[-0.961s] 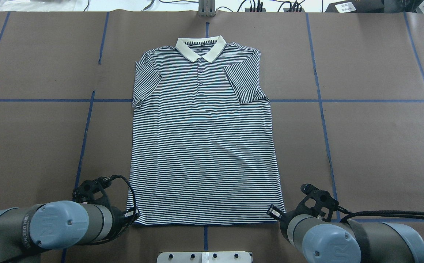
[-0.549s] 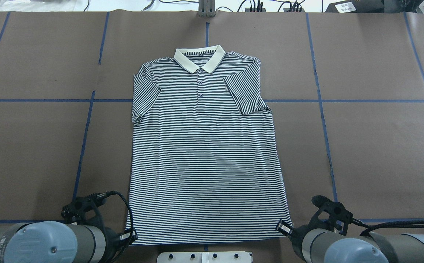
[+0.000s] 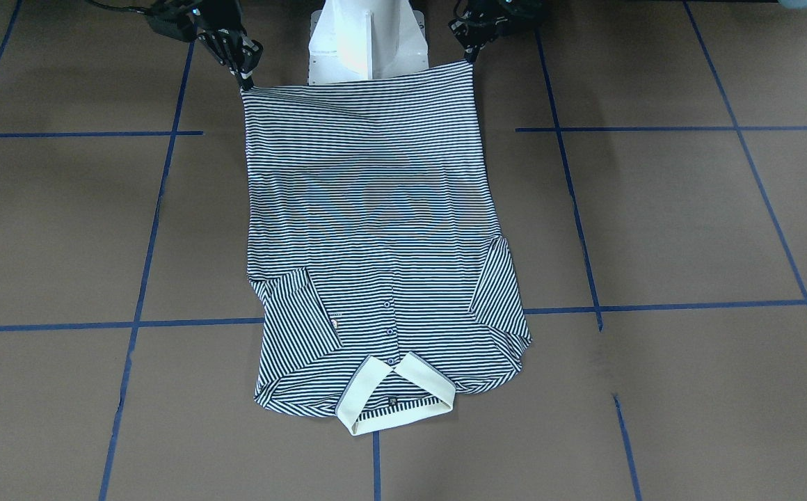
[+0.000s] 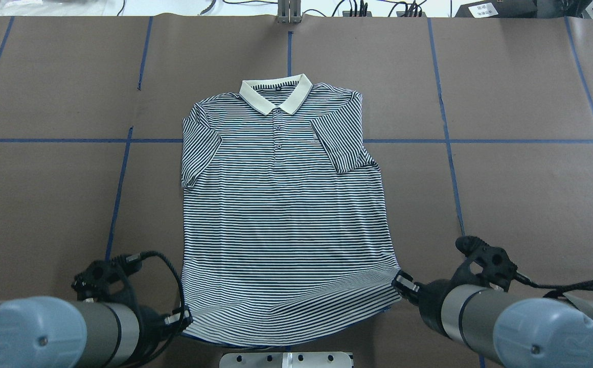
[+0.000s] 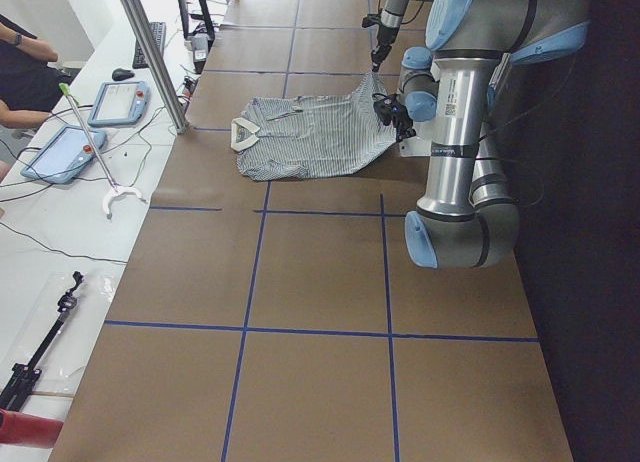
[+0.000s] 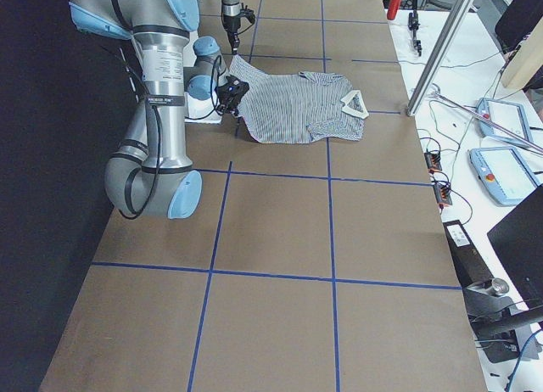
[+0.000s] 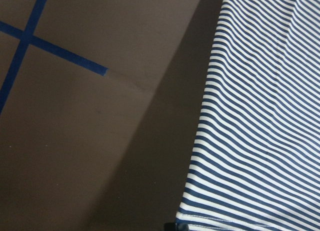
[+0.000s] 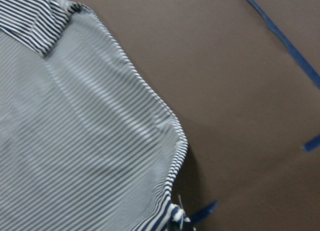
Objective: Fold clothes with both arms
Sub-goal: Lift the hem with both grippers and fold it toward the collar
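The navy-and-white striped polo shirt (image 4: pixel 281 204) lies face up on the brown table, cream collar (image 4: pixel 275 94) at the far end and both sleeves folded in. My left gripper (image 4: pixel 184 319) is shut on the near left hem corner. My right gripper (image 4: pixel 404 283) is shut on the near right hem corner. Both corners are held off the table, so the hem hangs between them. In the front-facing view the shirt (image 3: pixel 369 229) stretches from the left gripper (image 3: pixel 469 61) to the right gripper (image 3: pixel 243 80). The wrist views show striped cloth (image 7: pixel 260 141) (image 8: pixel 90 141) right at the fingertips.
The white pedestal base (image 3: pixel 365 35) stands behind the raised hem, with a metal plate (image 4: pixel 286 359) at the near edge. Blue tape lines (image 4: pixel 117 194) cross the table. Cables and tablets (image 5: pixel 118 102) lie beyond the far edge, by an aluminium post (image 5: pixel 150 52).
Both grippers pulled the shirt toward the robot, so the collar slid nearer. The hem corners have now risen, and the right gripper has moved up and slightly outward.
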You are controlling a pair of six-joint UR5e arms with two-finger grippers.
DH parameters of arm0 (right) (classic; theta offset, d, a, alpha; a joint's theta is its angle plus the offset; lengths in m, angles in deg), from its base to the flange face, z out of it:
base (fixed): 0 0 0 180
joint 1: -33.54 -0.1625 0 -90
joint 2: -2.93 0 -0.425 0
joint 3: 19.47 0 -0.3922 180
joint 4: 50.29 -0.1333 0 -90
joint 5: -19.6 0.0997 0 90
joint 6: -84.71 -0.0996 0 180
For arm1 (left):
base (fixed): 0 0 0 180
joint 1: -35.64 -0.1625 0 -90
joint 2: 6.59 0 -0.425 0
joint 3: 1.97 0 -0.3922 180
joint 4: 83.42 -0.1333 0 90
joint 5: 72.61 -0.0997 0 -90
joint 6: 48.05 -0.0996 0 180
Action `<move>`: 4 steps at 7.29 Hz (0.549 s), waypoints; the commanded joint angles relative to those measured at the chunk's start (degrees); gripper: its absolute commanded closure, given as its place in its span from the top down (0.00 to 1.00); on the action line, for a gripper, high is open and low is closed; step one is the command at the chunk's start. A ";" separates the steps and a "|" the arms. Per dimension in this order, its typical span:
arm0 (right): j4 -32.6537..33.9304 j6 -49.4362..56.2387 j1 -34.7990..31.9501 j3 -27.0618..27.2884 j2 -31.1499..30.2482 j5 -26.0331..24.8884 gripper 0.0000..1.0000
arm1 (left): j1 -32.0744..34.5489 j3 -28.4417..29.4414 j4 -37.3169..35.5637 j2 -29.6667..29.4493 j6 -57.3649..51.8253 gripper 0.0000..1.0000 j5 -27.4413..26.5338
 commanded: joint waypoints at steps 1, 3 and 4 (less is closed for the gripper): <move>0.28 9.86 -9.96 -7.88 8.72 0.16 0.00 | 12.25 8.21 0.11 -7.32 -9.29 0.00 0.04; -0.16 17.52 -17.70 -24.29 19.43 0.16 0.00 | 21.83 20.07 5.33 -9.98 -19.07 0.00 -0.05; -0.42 22.43 -20.78 -29.76 21.56 0.16 0.00 | 25.62 26.74 13.65 -10.07 -22.67 0.00 -0.05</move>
